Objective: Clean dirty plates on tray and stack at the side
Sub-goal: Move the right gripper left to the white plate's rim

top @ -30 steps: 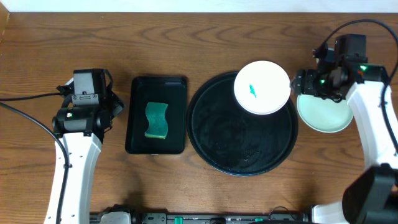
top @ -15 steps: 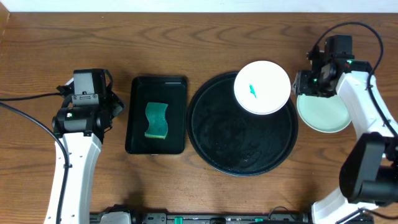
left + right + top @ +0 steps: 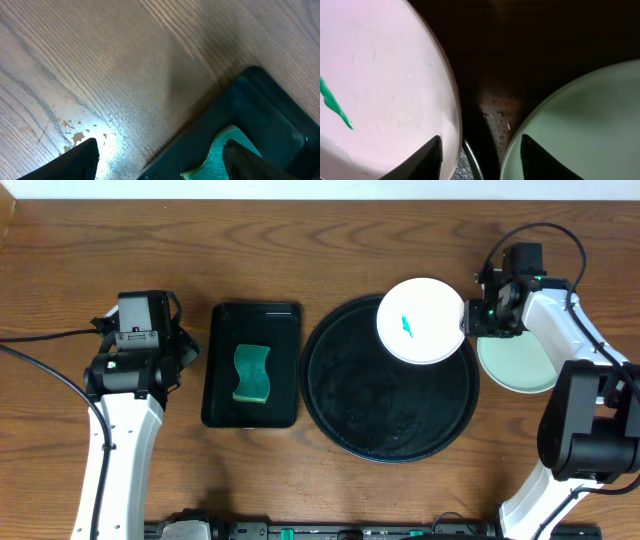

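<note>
Compared with a second ago, the right hand is found further left and lowered towards the bench. It is no longer placed over the mint-green plate but is brought to the right edge of the white plate. In the right wrist view its fingers are held apart with the white plate's rim between them, one finger just beside the white plate's rim and the other set over the mint-green plate. Contact cannot be confirmed.

The white plate is left where it was, resting on the upper right part of the round tray and overhanging its rim, with its green smear not yet wiped. The mint-green plate is kept on the bench just right of the tray; whether another lies under it cannot be told.

The left hand is unmoved and open, beside the rectangular tray where the sponge is kept.

The shift is judged as a reach for the last dirty plate, so cleaning is still owed.
</note>
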Controlling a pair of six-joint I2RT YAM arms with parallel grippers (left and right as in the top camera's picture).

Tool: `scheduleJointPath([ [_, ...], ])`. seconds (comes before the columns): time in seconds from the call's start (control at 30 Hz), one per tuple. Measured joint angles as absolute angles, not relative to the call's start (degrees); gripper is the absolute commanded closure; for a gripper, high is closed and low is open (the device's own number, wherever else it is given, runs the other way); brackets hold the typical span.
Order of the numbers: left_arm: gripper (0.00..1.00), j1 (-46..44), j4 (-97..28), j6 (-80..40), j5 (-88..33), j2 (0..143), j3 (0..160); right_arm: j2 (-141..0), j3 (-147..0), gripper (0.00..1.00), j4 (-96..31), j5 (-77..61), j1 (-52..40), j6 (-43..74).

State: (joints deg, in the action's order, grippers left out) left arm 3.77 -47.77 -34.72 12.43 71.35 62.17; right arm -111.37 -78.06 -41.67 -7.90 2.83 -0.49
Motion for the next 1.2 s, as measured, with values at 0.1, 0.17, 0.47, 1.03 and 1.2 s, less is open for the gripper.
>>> scheduleJointPath([
  [0.1,0.20,3.8,-47.8,-34.7,12.4,71.4,62.2,-111.4,-78.1,0.59,-40.8,-7.9,2.8,-0.7],
  [0.17,0.20,3.8,-47.8,-34.7,12.4,71.4,62.2,-111.4,-78.1,0.63,-40.7,-7.9,2.8,-0.7],
  [0.47,0.20,3.8,-47.8,-34.7,12.4,71.4,62.2,-111.4,-78.1,0.70,-39.6,-7.9,2.7,-1.1],
  [1.03,0.20,3.8,-47.8,-34.7,12.4,71.4,62.2,-111.5,-75.9,0.85,-34.5,-8.4,2.1,-1.3],
  [1.2,0.20,3.8,-47.8,-34.7,12.4,71.4,62.2,-111.9,-75.8,0.97,-34.2,-9.7,1.9,-1.6],
])
